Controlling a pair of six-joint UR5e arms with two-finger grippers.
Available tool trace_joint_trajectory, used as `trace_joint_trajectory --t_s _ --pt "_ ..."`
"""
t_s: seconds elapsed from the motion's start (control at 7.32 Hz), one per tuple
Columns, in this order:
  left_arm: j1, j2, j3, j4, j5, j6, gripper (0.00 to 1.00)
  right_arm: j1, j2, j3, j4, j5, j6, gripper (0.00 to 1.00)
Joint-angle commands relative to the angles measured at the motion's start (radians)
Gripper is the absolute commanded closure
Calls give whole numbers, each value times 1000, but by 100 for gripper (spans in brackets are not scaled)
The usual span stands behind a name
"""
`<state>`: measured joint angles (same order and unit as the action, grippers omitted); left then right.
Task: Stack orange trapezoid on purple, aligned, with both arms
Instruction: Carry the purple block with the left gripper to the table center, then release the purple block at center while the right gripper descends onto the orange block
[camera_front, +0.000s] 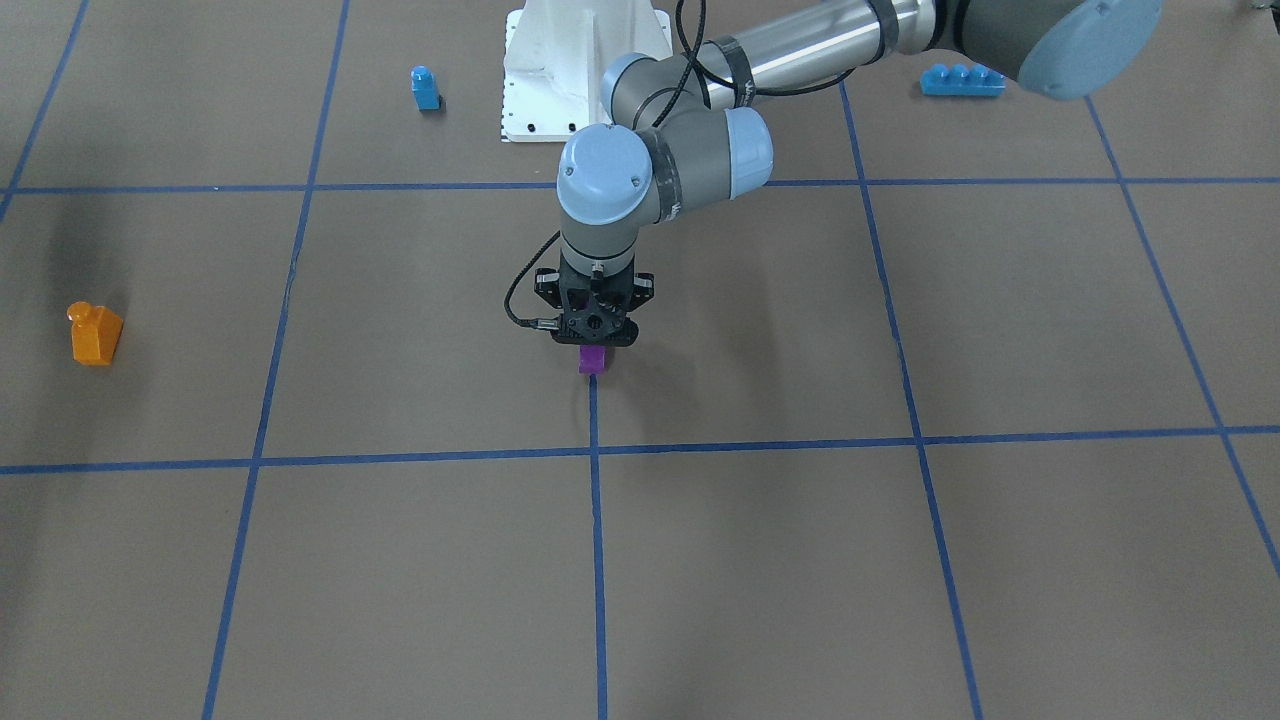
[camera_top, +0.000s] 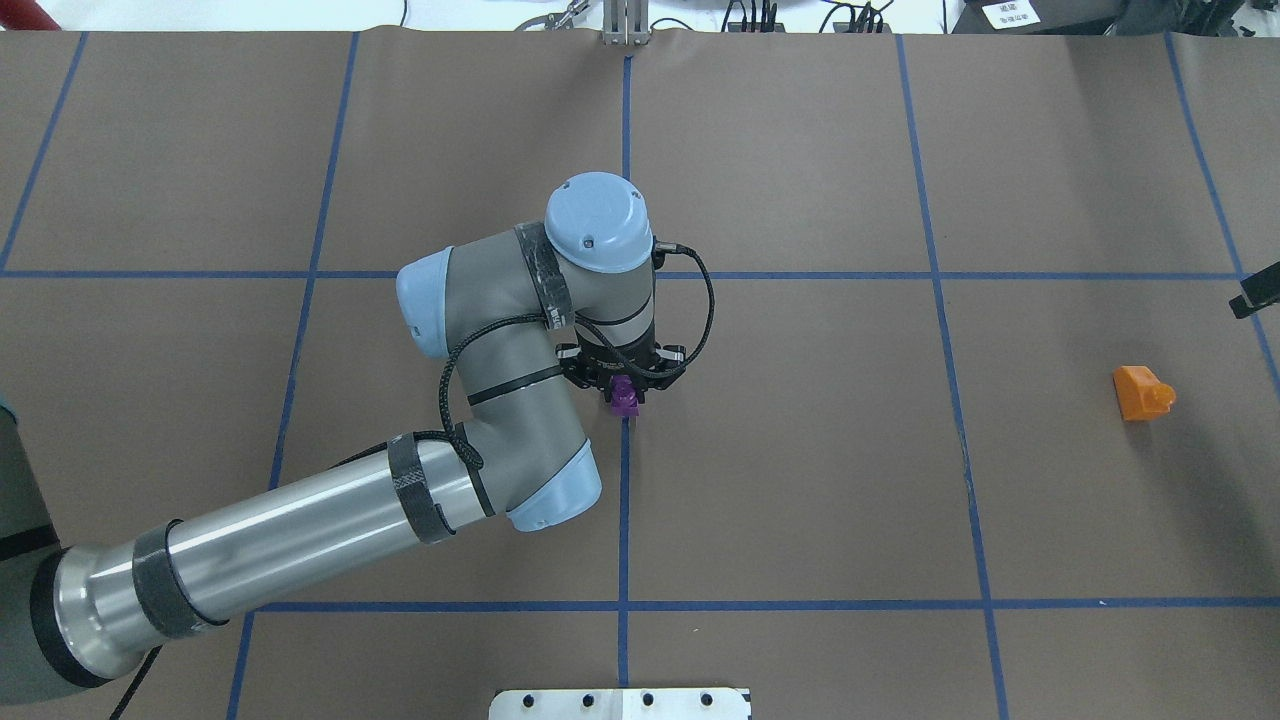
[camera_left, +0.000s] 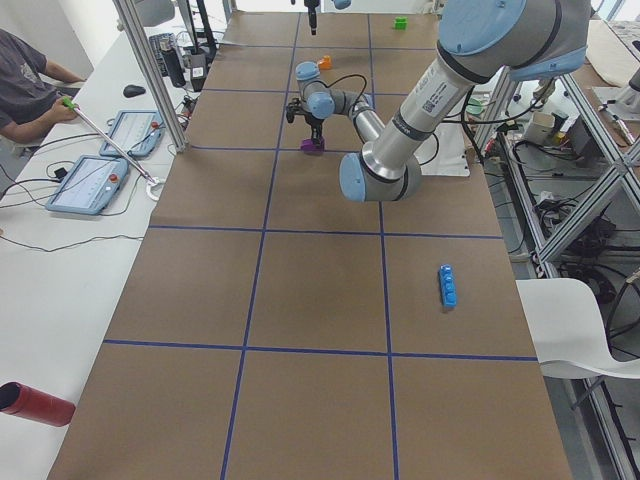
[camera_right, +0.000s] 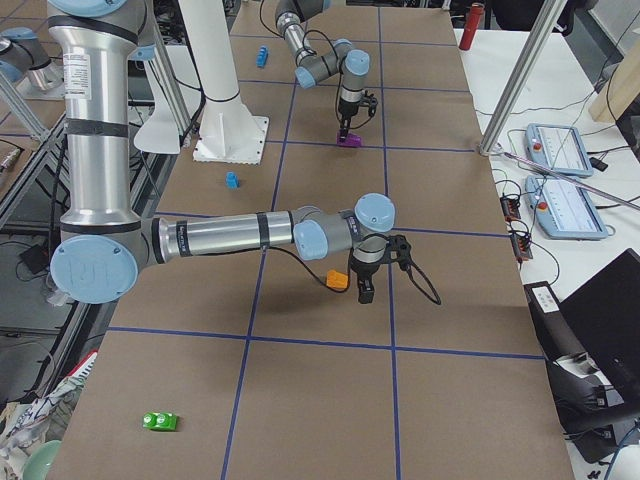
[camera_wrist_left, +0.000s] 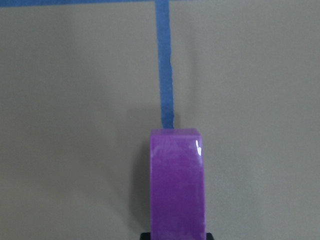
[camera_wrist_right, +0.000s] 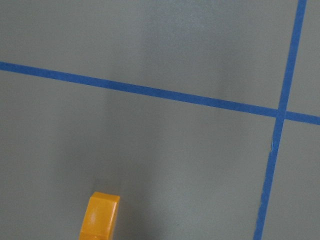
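Observation:
The purple block (camera_front: 592, 361) is at the table's centre, at the end of a blue tape line, and also shows in the overhead view (camera_top: 627, 400) and the left wrist view (camera_wrist_left: 177, 185). My left gripper (camera_front: 593, 348) points straight down and is shut on it, at or just above the table. The orange trapezoid (camera_top: 1140, 393) stands alone near the table's right end, and shows in the front view (camera_front: 94, 333) and at the bottom of the right wrist view (camera_wrist_right: 100, 216). My right gripper (camera_right: 365, 290) hangs just beside the orange block; I cannot tell whether it is open or shut.
A small blue one-stud block (camera_front: 425, 88) and a long blue brick (camera_front: 962, 80) lie either side of the white base mount (camera_front: 585, 70). A green block (camera_right: 160, 421) lies at the table's right end and a red cylinder (camera_left: 35, 403) at the left end.

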<state>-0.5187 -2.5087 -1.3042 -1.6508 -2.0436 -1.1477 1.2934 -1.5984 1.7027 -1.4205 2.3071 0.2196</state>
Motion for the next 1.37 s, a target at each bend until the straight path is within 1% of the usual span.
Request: trace_joint_trajectory --t_s 0.0,0.14,0.27,0.41,0.68,0.82,0.96,1.09,1.23 --pt "2 -1 6 2 0 -15 64 -5 0 -2 0 0 3 0" --pt "3 -1 6 2 0 -35 49 -6 0 -6 0 0 4 0" --pt "3 -1 8 2 0 -38 42 -8 0 -6 0 0 4 0" --pt "3 -1 6 2 0 -38 0 -6 0 -9 0 0 4 0" --pt "-6 -2 -9 -3 0 -35 0 -25 1 -9 2 0 15 0" --pt "-45 -1 -51 2 -4 -37 0 -49 9 -11 20 -5 103 0" --pt "-64 5 -79 6 -1 -38 0 -102 12 -14 72 -9 212 0" --pt "-87 17 -98 9 -3 -38 0 -162 12 -32 101 -12 359 0" --pt "-101 22 -112 11 -4 -38 0 -193 5 -35 103 -23 407 0"
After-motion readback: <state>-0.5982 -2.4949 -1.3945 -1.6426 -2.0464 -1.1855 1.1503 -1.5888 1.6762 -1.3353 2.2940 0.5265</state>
